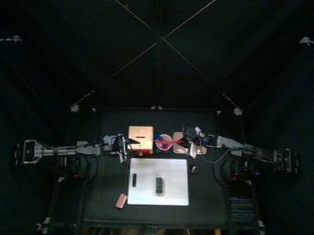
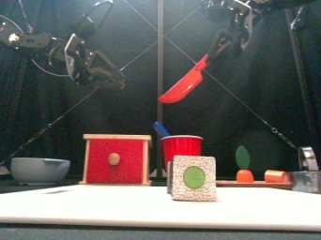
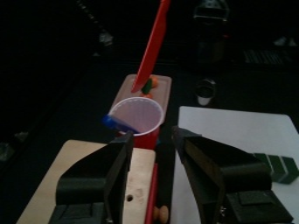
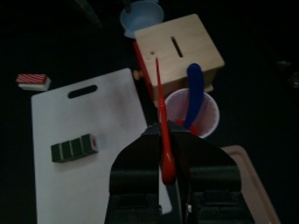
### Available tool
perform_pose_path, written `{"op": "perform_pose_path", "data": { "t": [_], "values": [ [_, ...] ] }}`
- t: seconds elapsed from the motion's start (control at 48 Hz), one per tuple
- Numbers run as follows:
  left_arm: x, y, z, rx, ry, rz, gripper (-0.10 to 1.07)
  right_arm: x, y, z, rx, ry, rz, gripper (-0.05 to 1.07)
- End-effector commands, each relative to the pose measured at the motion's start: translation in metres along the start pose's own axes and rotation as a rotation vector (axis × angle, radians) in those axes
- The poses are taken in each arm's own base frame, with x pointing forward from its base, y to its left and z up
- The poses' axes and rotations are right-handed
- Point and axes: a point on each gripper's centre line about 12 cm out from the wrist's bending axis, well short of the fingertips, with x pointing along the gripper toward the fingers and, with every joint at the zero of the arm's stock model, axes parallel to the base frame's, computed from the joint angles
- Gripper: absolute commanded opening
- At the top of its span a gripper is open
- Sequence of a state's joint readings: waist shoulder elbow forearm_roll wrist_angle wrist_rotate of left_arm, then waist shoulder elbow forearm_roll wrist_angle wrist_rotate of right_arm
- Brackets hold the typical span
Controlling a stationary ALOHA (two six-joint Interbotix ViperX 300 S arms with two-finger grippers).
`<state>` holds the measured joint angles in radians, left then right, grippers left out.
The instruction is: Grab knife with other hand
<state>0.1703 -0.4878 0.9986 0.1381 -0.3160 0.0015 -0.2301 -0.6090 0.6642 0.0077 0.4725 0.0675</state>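
Observation:
The red knife (image 2: 189,81) hangs tilted in the air above the red cup (image 2: 182,147), blade end lower and toward the left. My right gripper (image 2: 231,34) is shut on its handle; in the right wrist view the knife (image 4: 158,96) runs out from between the jaws of that gripper (image 4: 166,144). My left gripper (image 2: 93,66) is open and empty, up at the left, apart from the knife. In the left wrist view the knife (image 3: 153,48) lies beyond the open left gripper (image 3: 152,140), over the cup (image 3: 140,114).
A red wooden box (image 2: 115,157) and a grey bowl (image 2: 38,169) stand by the white cutting board (image 2: 113,208), and a green-dotted box stands on it. A blue utensil (image 4: 195,83) sticks out of the cup. A tray (image 2: 268,183) with small items is at the right.

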Motion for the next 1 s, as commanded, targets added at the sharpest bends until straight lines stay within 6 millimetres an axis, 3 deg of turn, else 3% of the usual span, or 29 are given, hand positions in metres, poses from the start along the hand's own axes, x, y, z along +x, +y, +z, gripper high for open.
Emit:
{"op": "perform_pose_path", "data": {
  "t": [0.0,0.167,0.375,0.542,0.979],
  "values": [
    [0.001,-0.005,0.009,0.002,-0.032,-0.018,0.96,0.001,0.006,-0.011,0.000,-0.073,0.031,0.37],
    [0.007,-0.018,0.004,-0.020,-0.010,-0.057,1.03,0.012,0.026,-0.036,-0.036,-0.145,0.105,0.37],
    [0.022,-0.042,-0.015,-0.089,0.064,-0.111,1.03,0.027,0.038,-0.064,-0.040,-0.224,0.160,0.37],
    [0.035,-0.047,-0.022,-0.139,0.073,-0.103,1.03,0.036,0.040,-0.078,-0.006,-0.249,0.171,0.37],
    [0.064,-0.050,-0.035,-0.148,0.057,-0.088,1.00,0.049,0.049,-0.081,0.001,-0.241,0.191,0.37]
  ]
}}
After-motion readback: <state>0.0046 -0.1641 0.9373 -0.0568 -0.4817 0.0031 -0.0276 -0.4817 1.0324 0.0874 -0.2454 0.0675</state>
